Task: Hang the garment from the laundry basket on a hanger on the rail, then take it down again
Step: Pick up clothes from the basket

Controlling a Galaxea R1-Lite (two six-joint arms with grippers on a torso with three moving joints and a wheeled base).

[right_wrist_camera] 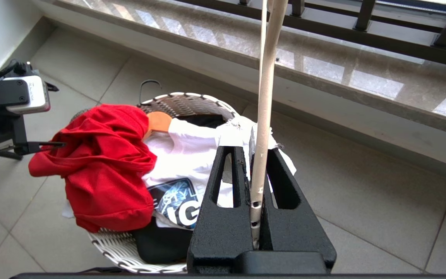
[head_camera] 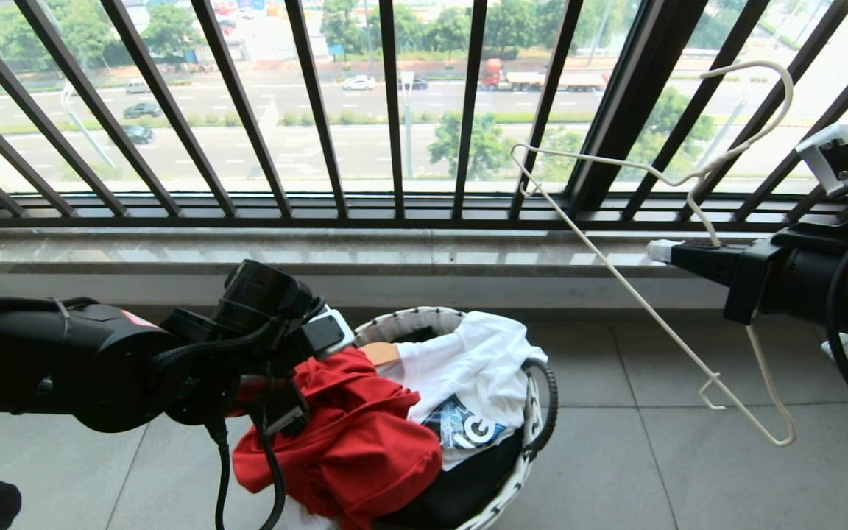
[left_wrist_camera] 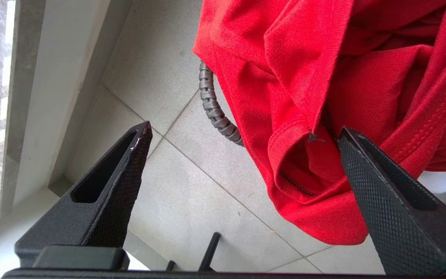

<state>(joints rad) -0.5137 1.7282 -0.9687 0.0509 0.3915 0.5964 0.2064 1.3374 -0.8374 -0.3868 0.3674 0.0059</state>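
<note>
Early going: your red cotton T-shirt [head_camera: 354, 434] is not yet lifted.
Left pincer [left_wrist_camera: 242, 143] gapes wide at its hem; it drapes over the round white-rimmed laundry basket [head_camera: 409, 322]; right pincer [right_wrist_camera: 256, 155] clamps the thin cream wire hanger [head_camera: 637, 294]. Hanging remains.

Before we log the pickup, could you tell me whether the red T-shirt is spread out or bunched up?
Bunched up: the red T-shirt lies crumpled in folds over the laundry basket rim, partly hanging outside.
</note>
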